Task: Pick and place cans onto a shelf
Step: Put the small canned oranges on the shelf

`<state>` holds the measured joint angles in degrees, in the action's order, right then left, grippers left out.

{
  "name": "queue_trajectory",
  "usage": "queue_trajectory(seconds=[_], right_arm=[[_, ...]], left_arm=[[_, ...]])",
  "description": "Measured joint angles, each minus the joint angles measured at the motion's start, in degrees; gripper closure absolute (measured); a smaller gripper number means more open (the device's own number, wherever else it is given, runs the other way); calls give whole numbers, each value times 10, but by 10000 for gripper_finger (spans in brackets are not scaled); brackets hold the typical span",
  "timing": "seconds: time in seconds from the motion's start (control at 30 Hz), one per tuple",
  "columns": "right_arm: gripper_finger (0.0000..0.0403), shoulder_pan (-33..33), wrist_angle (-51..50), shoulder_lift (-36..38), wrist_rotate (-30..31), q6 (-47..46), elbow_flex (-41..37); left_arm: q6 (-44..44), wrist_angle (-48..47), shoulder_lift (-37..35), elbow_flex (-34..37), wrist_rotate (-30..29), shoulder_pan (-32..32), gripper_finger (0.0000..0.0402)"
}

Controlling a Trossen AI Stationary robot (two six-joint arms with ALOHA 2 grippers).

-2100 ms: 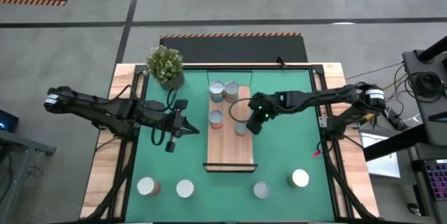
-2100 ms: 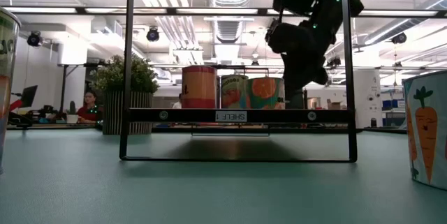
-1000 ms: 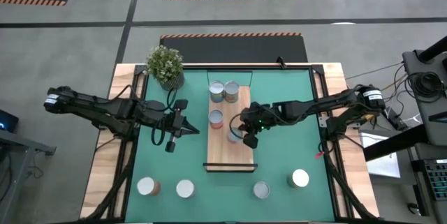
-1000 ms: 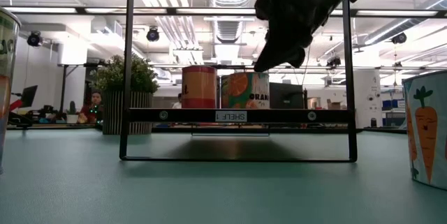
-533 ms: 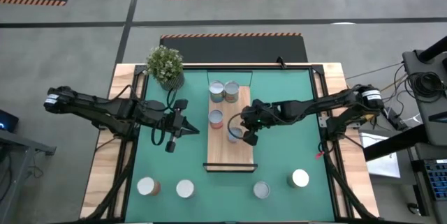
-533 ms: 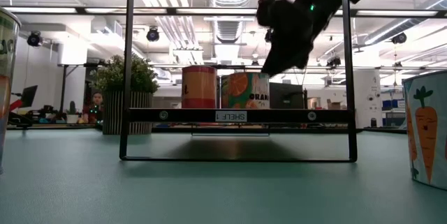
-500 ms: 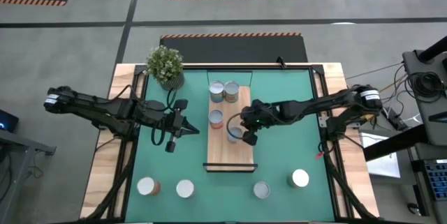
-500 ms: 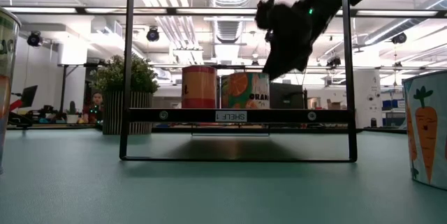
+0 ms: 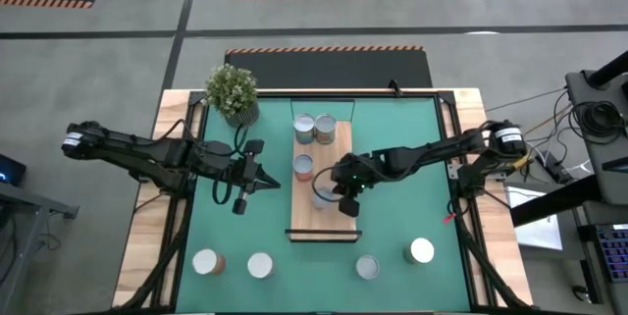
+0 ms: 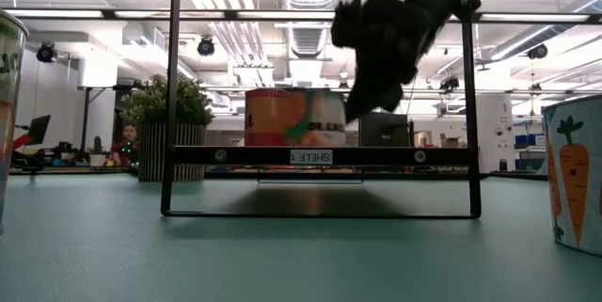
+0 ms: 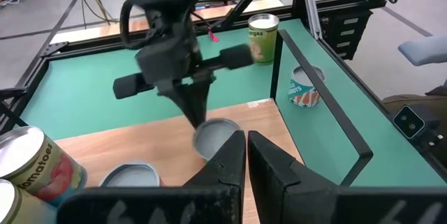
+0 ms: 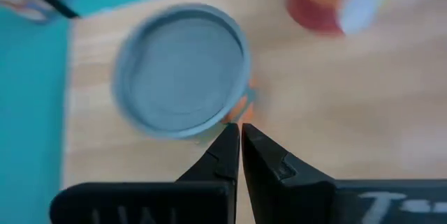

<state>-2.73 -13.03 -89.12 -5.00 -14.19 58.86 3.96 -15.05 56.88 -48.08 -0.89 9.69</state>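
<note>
Can (image 12: 183, 69) beside closed right gripper (image 12: 239, 135) jaws

Two slim black jointed arms with looping black cables, white bands near the shoulders, and tapering black fingers.

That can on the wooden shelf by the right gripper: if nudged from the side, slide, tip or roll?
The can stands upright and squat, so it probably slides on the shelf rather than tipping. The shut right gripper sits beside it. Toppled, its round body would likely roll.
</note>
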Motion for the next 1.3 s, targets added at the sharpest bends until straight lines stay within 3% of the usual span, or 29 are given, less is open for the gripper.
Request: queue_trajectory(seconds=[0.37,0.67,1.0,1.3], right_arm=[[394,6,-27,11,5,86,35],[394,16,-25,14,25,135,25],[394,16,3,13,35,153,18],[394,16,75,13,35,137,-24]], left_arm=[[-28,27,21,0,-1,0,402],[-60,50,119,0,-57,-3,402],[-26,-54,252,-111,-61,-17,402],[1,-54,303,-123,-61,-20,402]])
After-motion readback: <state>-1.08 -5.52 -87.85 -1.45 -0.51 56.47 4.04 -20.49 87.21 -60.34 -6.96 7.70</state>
